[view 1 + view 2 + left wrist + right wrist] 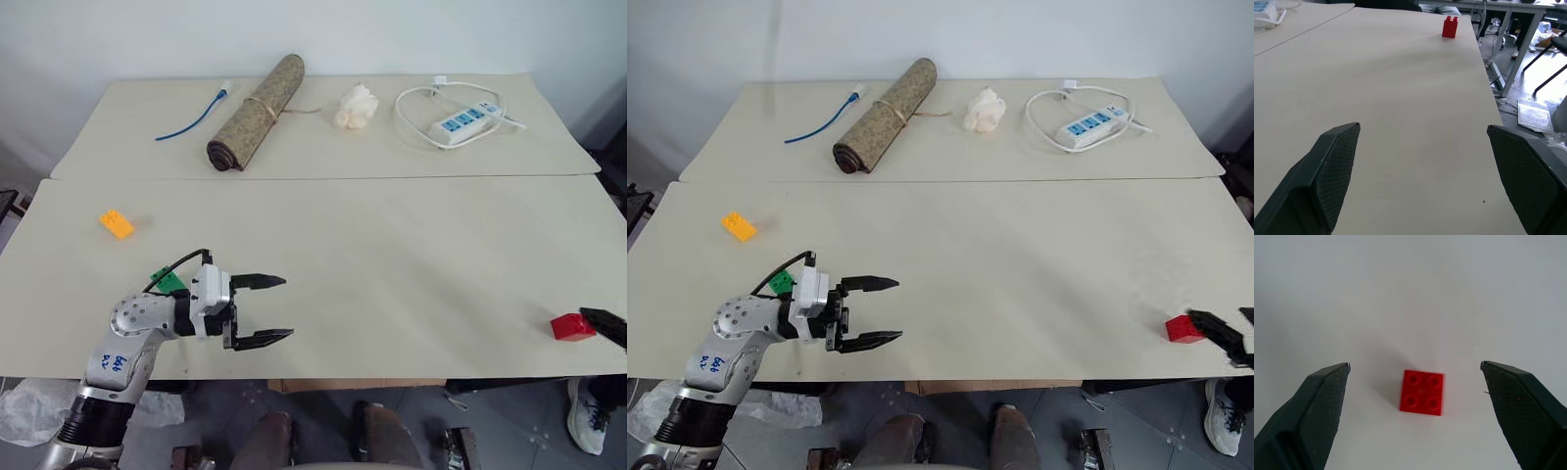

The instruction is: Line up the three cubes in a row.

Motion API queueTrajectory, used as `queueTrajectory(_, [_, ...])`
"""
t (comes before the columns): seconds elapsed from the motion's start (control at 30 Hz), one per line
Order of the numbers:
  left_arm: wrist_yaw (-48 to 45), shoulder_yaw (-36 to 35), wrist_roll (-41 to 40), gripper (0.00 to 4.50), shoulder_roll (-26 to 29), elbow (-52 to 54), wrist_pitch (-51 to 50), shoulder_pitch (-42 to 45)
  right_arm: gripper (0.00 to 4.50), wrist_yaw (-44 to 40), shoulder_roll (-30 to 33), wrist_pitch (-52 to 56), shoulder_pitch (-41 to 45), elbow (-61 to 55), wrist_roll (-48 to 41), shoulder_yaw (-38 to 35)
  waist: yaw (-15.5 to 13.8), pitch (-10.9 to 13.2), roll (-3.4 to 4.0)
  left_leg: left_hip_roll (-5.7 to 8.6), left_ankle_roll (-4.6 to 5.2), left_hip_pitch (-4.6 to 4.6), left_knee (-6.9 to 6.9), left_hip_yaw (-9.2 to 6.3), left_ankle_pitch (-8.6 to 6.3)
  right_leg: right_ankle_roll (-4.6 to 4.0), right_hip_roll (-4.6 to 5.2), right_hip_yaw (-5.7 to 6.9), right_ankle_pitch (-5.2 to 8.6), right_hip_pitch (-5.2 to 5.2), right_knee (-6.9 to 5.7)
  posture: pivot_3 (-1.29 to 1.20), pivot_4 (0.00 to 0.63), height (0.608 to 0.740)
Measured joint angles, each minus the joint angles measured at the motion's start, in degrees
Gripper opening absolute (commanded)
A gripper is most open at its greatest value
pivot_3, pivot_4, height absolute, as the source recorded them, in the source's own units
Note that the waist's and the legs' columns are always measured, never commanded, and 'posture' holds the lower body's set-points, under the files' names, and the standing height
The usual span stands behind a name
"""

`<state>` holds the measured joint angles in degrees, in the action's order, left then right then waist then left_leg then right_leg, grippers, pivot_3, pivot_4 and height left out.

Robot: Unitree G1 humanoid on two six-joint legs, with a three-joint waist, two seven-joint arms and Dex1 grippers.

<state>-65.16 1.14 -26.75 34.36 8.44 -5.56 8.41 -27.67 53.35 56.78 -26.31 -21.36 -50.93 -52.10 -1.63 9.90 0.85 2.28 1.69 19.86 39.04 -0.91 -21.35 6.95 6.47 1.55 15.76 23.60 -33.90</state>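
The red cube (571,326) sits near the table's front right corner. My right gripper (1414,364) hovers just above and to the right of it, open, with the red cube (1422,392) between its fingers and untouched. The orange-yellow cube (117,224) lies at the left of the near table. Closer to me is the green cube (168,282), partly hidden behind my left wrist. My left gripper (286,307) stands open and empty over the front left of the table, pointing right. The red cube (1449,27) shows far ahead of it in the left wrist view.
On the far table lie a rolled mat (257,112), a blue cable (196,119), a white wad of tissue (356,106) and a white power strip (468,119) with its cord. A seam (323,177) divides the two tables. A sneaker (586,416) shows on the floor at the right.
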Motion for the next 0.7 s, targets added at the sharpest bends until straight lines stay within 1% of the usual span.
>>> queueTrajectory(0.13, [0.12,0.0,0.05,4.38,-0.11,0.56,0.0,-0.4,4.5,1.0,-0.99,-0.92,1.68,0.15,3.98,3.1,0.17,0.0,-0.01,0.01,0.01,0.1,0.04,0.01,0.0,0.07,-0.02,0.02,-0.04,0.05,0.03,0.0,0.15,0.74])
queueTrajectory(0.33, [0.82,0.19,0.13,4.38,-0.21,2.34,-0.2,-1.92,4.5,0.41,-2.43,-5.32,3.81,3.48,10.82,9.64,0.16,0.0,-0.01,0.01,0.01,0.1,0.06,0.02,0.01,0.07,-0.04,0.02,-0.04,0.07,0.01,0.0,0.15,0.74])
queueTrajectory(0.5, [1.25,0.16,0.12,4.38,-0.13,2.65,-0.34,-2.12,4.5,-0.86,-2.56,-6.96,5.95,6.32,13.9,11.43,0.2,0.0,0.0,0.01,0.01,0.1,0.06,0.03,0.01,0.07,-0.06,0.03,-0.04,0.07,0.01,0.0,0.15,0.74])
queueTrajectory(0.6, [1.28,0.09,0.12,4.5,-0.08,2.67,-0.34,-2.14,3.84,-1.69,-2.56,-7.87,7.31,7.67,15.19,11.8,0.22,0.0,0.0,0.01,0.01,0.09,0.06,0.03,0.02,0.08,-0.07,0.02,-0.04,0.07,0.0,0.0,0.15,0.74])
queueTrajectory(0.7, [1.32,0.03,0.12,4.5,-0.07,2.68,-0.34,-2.15,2.87,-2.57,-2.56,-8.03,8.07,8.61,16.19,12.89,0.21,0.0,0.0,0.01,0.01,0.1,0.06,0.03,0.02,0.07,-0.07,0.03,-0.04,0.07,0.0,0.0,0.15,0.74])
